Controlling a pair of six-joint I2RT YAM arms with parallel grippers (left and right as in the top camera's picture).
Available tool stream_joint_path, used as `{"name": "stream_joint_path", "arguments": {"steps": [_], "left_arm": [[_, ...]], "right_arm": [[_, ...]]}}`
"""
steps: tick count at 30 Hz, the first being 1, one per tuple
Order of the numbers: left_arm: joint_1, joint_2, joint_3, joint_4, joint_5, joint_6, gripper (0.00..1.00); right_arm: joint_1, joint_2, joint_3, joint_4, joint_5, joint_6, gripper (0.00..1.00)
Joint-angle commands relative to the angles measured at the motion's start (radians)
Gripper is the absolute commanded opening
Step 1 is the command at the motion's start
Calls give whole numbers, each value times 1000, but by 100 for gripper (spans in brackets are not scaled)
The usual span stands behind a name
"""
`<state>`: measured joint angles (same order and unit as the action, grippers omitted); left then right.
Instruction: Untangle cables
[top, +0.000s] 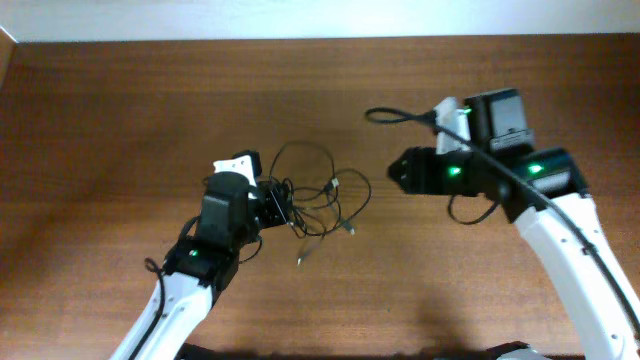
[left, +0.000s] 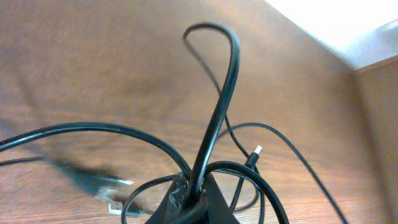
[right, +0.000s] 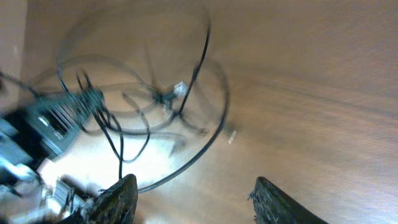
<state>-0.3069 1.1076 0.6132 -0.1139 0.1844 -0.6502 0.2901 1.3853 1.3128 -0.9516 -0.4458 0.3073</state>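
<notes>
The cables (top: 318, 195) are thin black cords in a loose tangle at the table's middle, with small plug ends lying to the lower right of the bundle. My left gripper (top: 272, 205) is at the bundle's left side, shut on the cables (left: 214, 124); a strand loops up from between its fingers (left: 198, 190). A whitish plug tip (left: 257, 150) lies beyond. My right gripper (top: 398, 170) is open and empty, just right of the tangle; its view shows the cables (right: 149, 106) ahead of its spread fingers (right: 194, 194).
The wooden table (top: 120, 120) spreads all round. A thicker black arm cable (top: 400, 116) loops off the right arm at the back. The left arm (top: 195, 260) comes in from the front left, the right arm (top: 570, 240) from the front right.
</notes>
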Motion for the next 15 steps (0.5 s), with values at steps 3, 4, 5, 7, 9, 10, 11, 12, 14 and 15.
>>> {"name": "stream_joint_path", "arguments": {"steps": [3, 4, 5, 7, 9, 10, 11, 12, 14, 15], "left_arm": [[5, -231, 20, -135, -6, -164, 0], [5, -240, 20, -150, -8, -219, 0], [5, -242, 20, -157, -7, -239, 0], [4, -232, 20, -172, -5, -239, 5], [4, -232, 20, -172, -5, -269, 2], [4, -232, 20, -172, -5, -349, 0], [5, -232, 20, -164, -28, -557, 4], [9, -233, 20, -146, -49, -625, 6], [46, -237, 20, 41, -50, -640, 21], [64, -247, 20, 107, -51, -640, 22]], "right_arm": [[214, 18, -148, 279, -78, 124, 63], [233, 18, -148, 312, -79, 124, 64], [248, 18, -148, 361, -100, 124, 65], [280, 29, -148, 444, -121, 124, 65], [315, 50, -148, 467, -138, 130, 65], [338, 77, -149, 466, -137, 160, 55], [356, 121, -150, 444, -117, 184, 45], [360, 167, -150, 399, -90, 185, 39], [359, 283, -150, 310, 33, 185, 32], [355, 317, -150, 295, 51, 188, 30]]}}
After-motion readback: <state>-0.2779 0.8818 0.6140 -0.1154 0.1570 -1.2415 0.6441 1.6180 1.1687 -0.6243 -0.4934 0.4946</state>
